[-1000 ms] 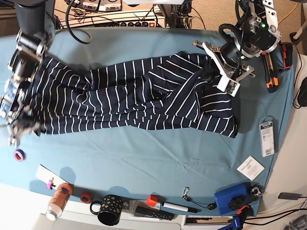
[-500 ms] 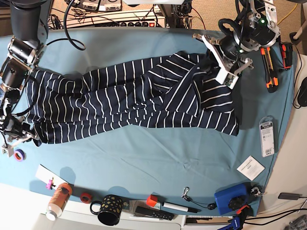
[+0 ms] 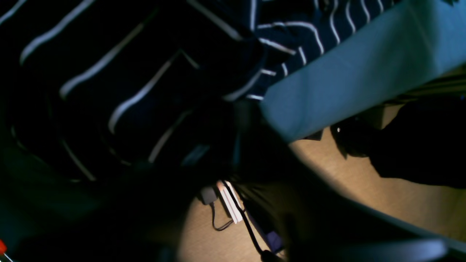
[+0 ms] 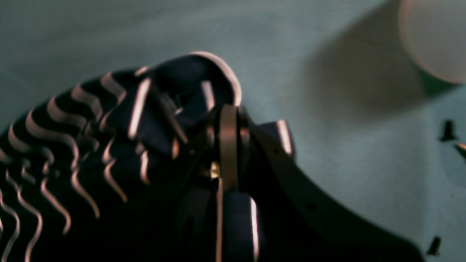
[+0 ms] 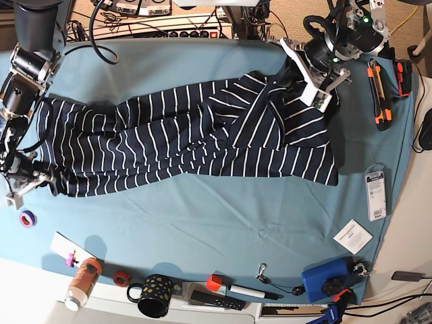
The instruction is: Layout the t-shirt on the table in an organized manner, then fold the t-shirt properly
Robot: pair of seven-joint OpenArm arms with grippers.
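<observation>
The navy, white-striped t-shirt (image 5: 189, 135) lies stretched lengthwise across the teal table (image 5: 202, 223), still wrinkled and folded over itself near its right end. My left gripper (image 5: 307, 74) hovers over that right end by the table's far edge. Its wrist view is dark, with striped t-shirt (image 3: 145, 72) filling the upper left close up beside the table (image 3: 356, 65) edge, and the jaws show dark and blurred at the t-shirt. My right gripper (image 5: 23, 183) is at the t-shirt's left end. In its wrist view the right gripper (image 4: 227, 120) is shut on a bunch of t-shirt (image 4: 91, 145) over the table (image 4: 327, 54).
Orange-handled tools (image 5: 379, 94), a packet (image 5: 375, 192) and a white card (image 5: 352, 236) lie along the right edge. A blue box (image 5: 325, 280), marker (image 5: 243, 290), black mug (image 5: 154, 295), bottle (image 5: 82, 283) and purple tape roll (image 5: 26, 218) line the front. Cables and a power strip (image 5: 169, 30) sit behind.
My left arm has moved toward the far edge, drawing the shirt's right end with it. The right gripper rose slightly at the left end, and the shirt now lies flatter and more stretched.
</observation>
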